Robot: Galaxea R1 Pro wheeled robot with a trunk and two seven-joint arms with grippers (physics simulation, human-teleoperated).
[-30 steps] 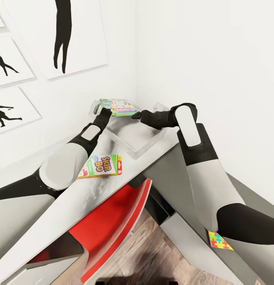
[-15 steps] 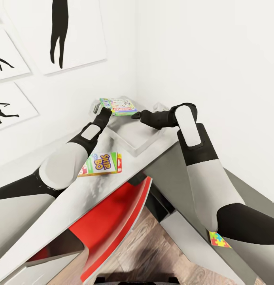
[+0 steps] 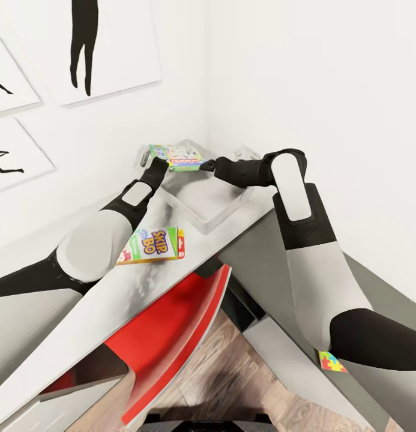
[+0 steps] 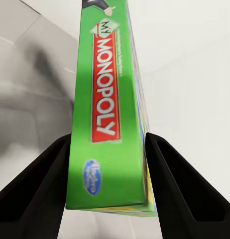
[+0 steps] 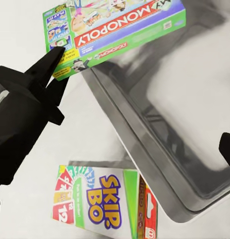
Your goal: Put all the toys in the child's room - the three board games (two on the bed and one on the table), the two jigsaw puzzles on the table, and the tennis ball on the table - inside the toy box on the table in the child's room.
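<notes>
Monopoly box [image 3: 176, 157] was what I had pinched in the left gripper [image 3: 158, 169], its two fingers pressed on the box's thin green edge, which the left wrist view showed plainly. Compared with a second before, I had kept the box in about the same place, so it hung over the far end of the toy box [image 3: 211, 207] rather than resting in it. The head had swung somewhat, since the wall pictures slid leftward. The right gripper [image 3: 207, 165] sat just beside the box's near corner; its fingers looked spread and empty, one tip showing at the edge of the right wrist view, and I judged it was there to steady the box. The Skip-Bo box [image 3: 152, 245] lay on the light grey table [image 3: 87, 324] just beside the bin, untouched, and a jigsaw puzzle [image 3: 331, 362] peeked out under my right arm. By my reckoning the first game was about to be lowered in, with the rest still to collect.
</notes>
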